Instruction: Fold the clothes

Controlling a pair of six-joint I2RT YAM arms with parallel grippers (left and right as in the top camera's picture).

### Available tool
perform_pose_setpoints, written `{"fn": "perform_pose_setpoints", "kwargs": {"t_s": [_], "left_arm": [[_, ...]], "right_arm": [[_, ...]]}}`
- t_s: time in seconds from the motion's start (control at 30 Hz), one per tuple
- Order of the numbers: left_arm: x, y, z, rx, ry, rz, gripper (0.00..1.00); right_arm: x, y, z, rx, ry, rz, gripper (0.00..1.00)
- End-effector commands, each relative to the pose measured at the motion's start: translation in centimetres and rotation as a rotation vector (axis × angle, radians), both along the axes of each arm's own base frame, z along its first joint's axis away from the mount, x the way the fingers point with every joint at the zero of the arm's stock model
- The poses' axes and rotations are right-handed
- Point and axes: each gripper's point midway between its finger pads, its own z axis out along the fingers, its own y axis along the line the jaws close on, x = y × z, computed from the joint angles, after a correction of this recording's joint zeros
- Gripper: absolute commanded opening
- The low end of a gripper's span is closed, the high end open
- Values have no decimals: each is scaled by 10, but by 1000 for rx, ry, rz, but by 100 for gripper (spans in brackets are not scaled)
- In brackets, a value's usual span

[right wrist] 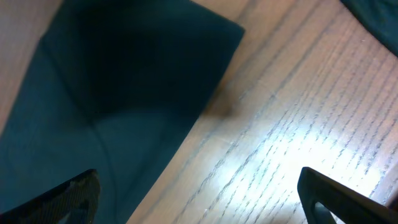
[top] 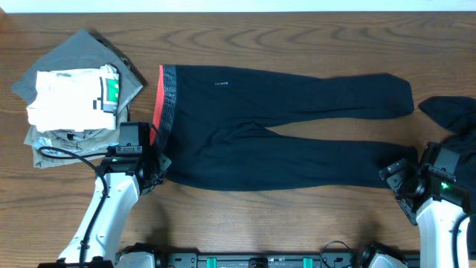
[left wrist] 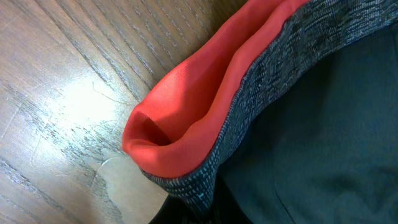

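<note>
A wood-grain desk [top: 297, 231] carried long black trousers [top: 282, 138] spread flat across its middle, the grey, coral-edged waistband [top: 166, 89] toward the left and both legs running right. A pile of folded grey and white garments [top: 74, 97] lay at the far left, a crumpled black garment [top: 452, 112] at the right edge.

Black trousers [top: 282, 97] spread flat, left hand [top: 158, 165] at waistband [top: 168, 93], right hand [top: 398, 176] by hem [top: 405, 154]

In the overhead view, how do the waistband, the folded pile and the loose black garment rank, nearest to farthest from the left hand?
1. The waistband, pinched at its near corner by the left hand.
2. The folded pile, back left.
3. The loose black garment, far right.
</note>
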Motion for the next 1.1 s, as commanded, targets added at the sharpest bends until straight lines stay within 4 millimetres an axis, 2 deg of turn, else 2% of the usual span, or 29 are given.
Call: {"fn": "perform_pose_setpoints", "kwargs": {"t_s": [0.0, 0.2, 0.4, 0.73, 0.8, 0.93, 1.07], "left_arm": [[0, 2, 3, 12, -5, -16, 7], [0, 3, 3, 25, -5, -35, 7], [1, 3, 3, 26, -6, -38, 7], [1, 3, 3, 26, -6, -37, 7], [0, 3, 3, 26, -5, -38, 7], [0, 3, 3, 26, -5, -38, 7], [0, 3, 3, 34, -5, -66, 6]], "right_arm": [[-14, -11, -12, -23, 62, -90, 98], [-14, -26, -25, -28, 87, -147, 90], [1, -39, -34, -45, 52, -164, 73], [8, -44, -63, -30, 100, -164, 61], [9, -45, -70, -25, 110, -162, 52], [9, -45, -79, -18, 132, -151, 2], [12, -46, -75, -27, 121, -131, 1]]}}
